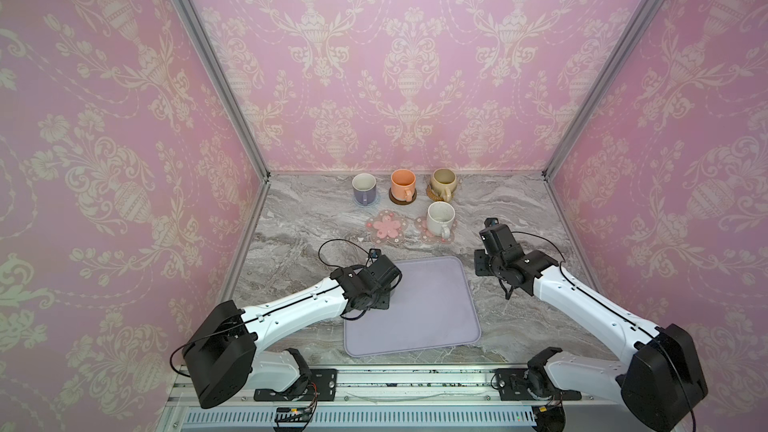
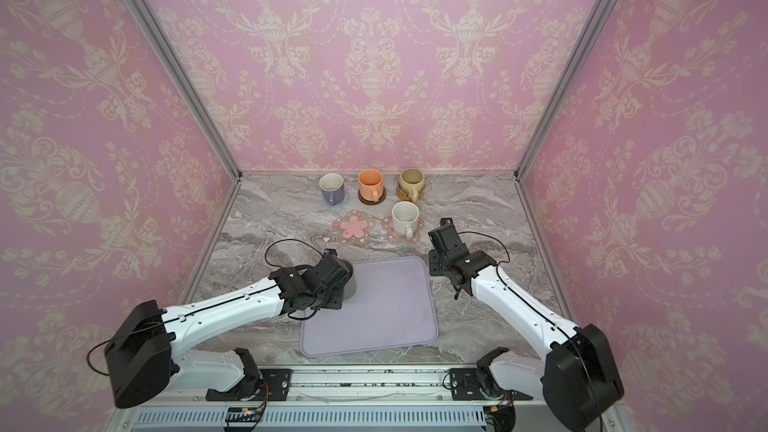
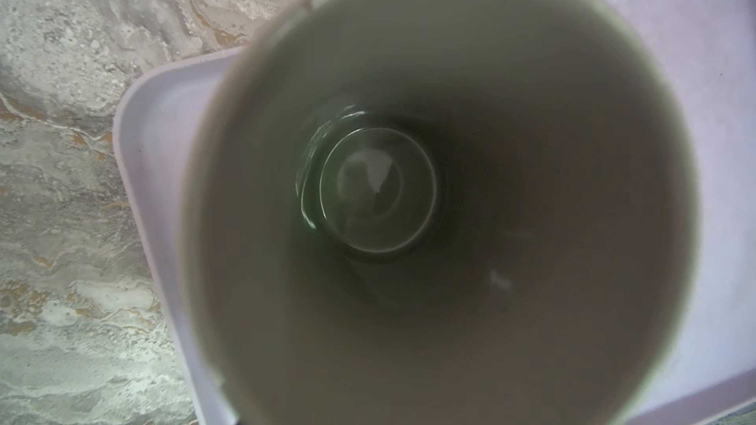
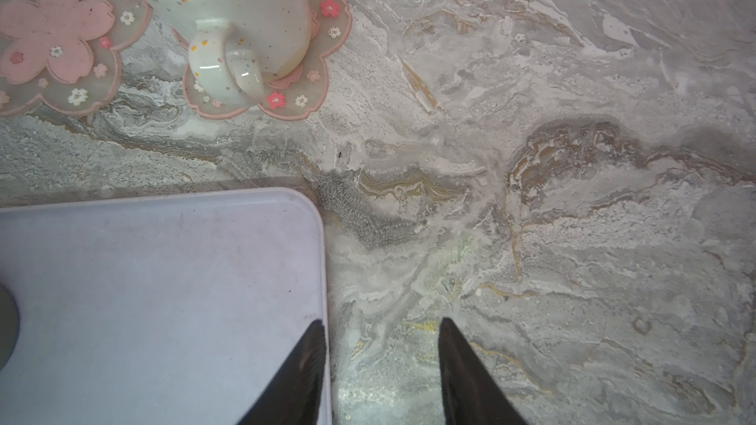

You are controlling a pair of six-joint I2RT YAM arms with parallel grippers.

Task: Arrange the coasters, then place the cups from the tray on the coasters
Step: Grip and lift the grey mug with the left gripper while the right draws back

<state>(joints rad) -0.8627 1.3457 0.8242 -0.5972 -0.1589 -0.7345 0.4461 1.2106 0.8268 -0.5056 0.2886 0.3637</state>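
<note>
Over the tray point(image 1: 436, 317), my left claw point(image 1: 384, 284) covers the dark grey cup point(image 3: 409, 239), grip unclear; right claw point(image 4: 382, 361) hangs spread.

Soft, even light with faint shadows; the walls point(image 1: 124, 118) bow at the edges of both top views. In the left wrist view the dark grey cup point(image 3: 442, 198) is blurred, its inside dim.

No legible text, labels, numbers anywhere.
</note>
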